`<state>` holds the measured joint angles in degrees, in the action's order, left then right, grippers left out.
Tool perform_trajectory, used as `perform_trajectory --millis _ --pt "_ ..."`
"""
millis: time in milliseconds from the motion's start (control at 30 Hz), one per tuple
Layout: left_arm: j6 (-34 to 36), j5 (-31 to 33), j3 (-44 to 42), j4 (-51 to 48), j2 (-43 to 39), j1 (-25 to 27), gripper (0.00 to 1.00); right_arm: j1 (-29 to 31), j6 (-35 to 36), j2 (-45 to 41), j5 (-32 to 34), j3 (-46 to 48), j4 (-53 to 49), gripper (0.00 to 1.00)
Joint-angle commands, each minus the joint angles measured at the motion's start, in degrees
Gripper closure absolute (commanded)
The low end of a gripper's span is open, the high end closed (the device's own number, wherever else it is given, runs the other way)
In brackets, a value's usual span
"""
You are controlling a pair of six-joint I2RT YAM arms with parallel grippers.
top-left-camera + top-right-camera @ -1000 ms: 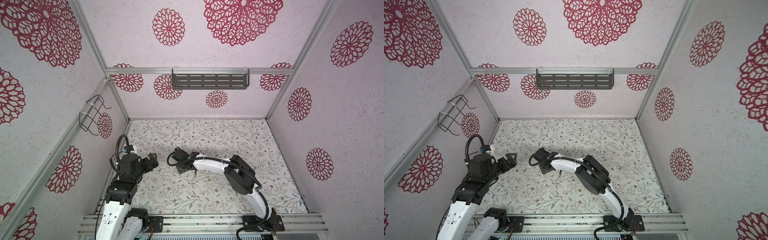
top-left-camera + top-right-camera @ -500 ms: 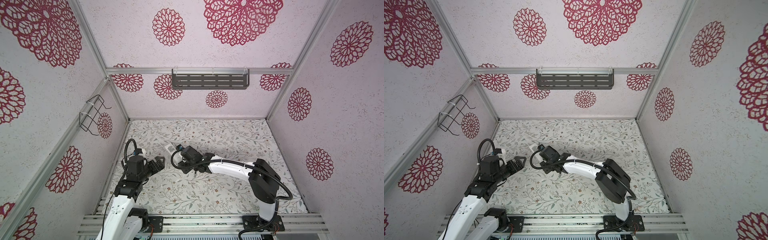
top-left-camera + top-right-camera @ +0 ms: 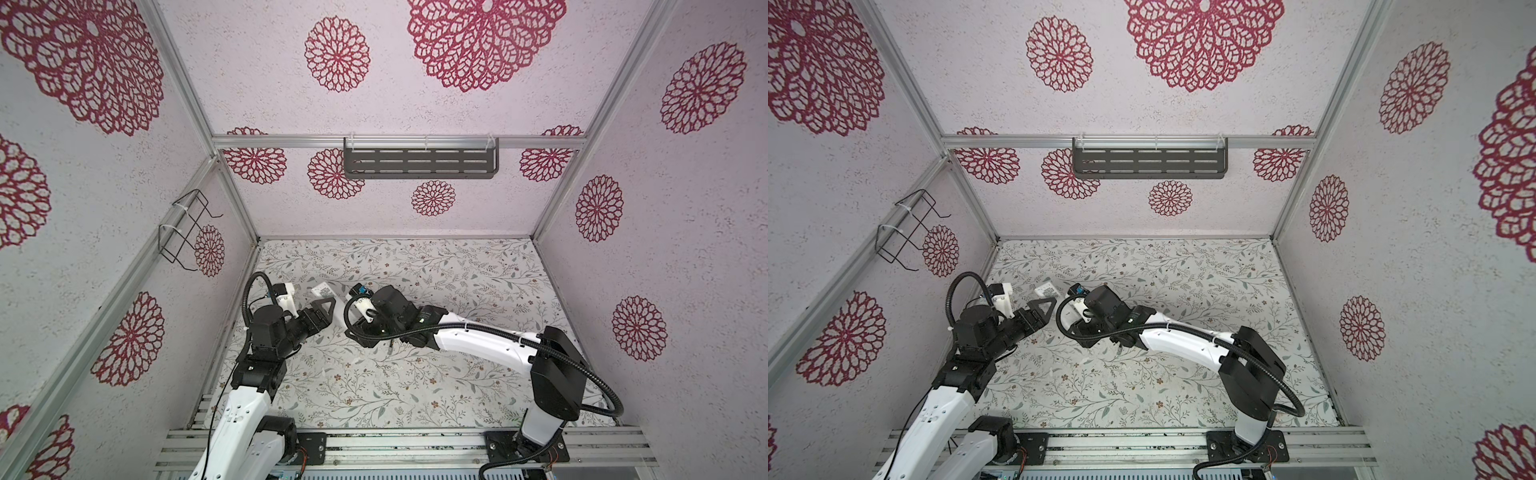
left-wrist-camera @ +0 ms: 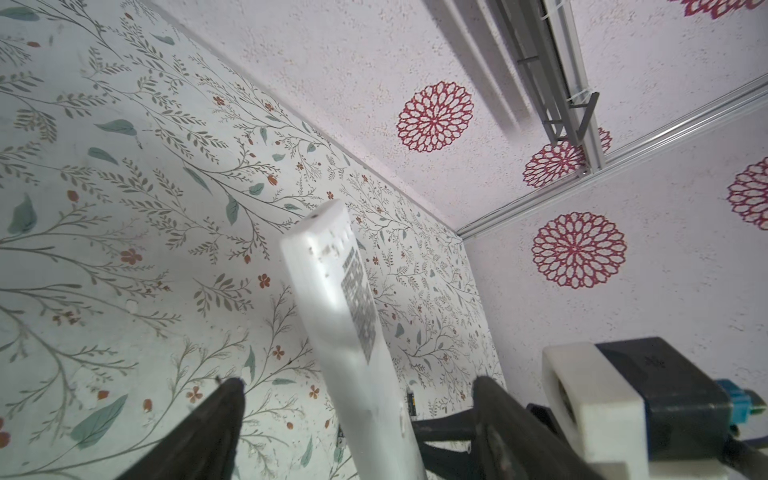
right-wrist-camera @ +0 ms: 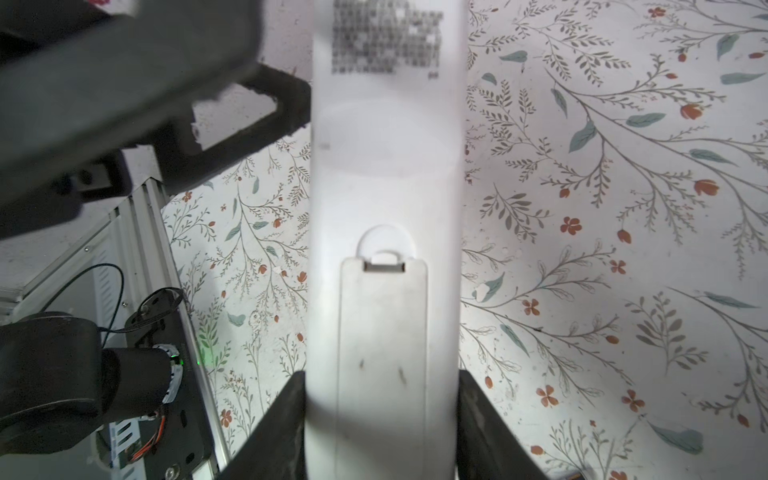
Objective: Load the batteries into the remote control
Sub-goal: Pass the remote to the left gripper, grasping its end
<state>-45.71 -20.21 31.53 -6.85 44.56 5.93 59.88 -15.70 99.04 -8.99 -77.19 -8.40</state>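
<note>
The remote control [image 5: 384,249] is a slim white bar, lifted off the table with its dark label and closed battery cover facing the right wrist camera. My right gripper [image 5: 380,382] is shut on its cover end. My left gripper [image 4: 357,386] is open and straddles the remote [image 4: 332,291], with a gap on each side of it. In both top views the remote's label end [image 3: 322,288] [image 3: 1045,287] pokes out beyond the left gripper [image 3: 326,313] [image 3: 1044,312]. One of the batteries [image 4: 410,404], a small dark cylinder with a brassy band, lies on the table beyond the remote.
The table [image 3: 457,274] has a floral covering. A grey slotted shelf [image 3: 419,163] hangs on the back wall and a wire basket [image 3: 185,226] on the left wall. Aluminium rails [image 3: 415,440] run along the front edge, and the right arm's elbow [image 3: 557,374] stands at the right.
The right arm's elbow swung out to the right while its gripper raised the remote. The left gripper reached forward around the remote, and its jaws have narrowed.
</note>
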Motion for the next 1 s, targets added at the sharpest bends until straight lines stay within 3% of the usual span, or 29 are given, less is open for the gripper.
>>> perform_trajectory --millis 0,67,200,367,733,867,967 --pt "-1.1 -2.2 -0.3 4.5 0.9 -0.3 0.25 1.0 -0.9 -4.1 -1.6 -0.3 3.2 0.66" --pt "-1.1 -2.3 -0.2 5.0 1.2 -0.3 0.27 1.2 -0.9 -4.4 -1.5 -0.3 3.4 0.66" --pt "-1.0 -1.9 0.2 5.1 0.8 -0.3 0.41 1.8 -0.5 -4.7 -0.8 -0.3 3.6 0.67" --pt "-1.0 -1.6 0.4 5.1 0.7 -0.8 0.48 3.1 1.3 -5.0 1.8 0.2 4.1 0.68" --pt "-2.0 -6.0 0.6 5.8 0.6 -3.4 0.72 4.6 3.0 -4.9 6.3 1.4 5.0 0.68" --pt "-1.5 -8.4 0.8 5.6 1.0 -4.2 0.80 4.9 3.7 -4.8 5.7 1.6 5.7 0.64" --pt "-1.2 -10.3 1.2 5.3 1.5 -5.0 0.83 5.0 3.9 -5.1 4.2 2.4 7.1 0.52"
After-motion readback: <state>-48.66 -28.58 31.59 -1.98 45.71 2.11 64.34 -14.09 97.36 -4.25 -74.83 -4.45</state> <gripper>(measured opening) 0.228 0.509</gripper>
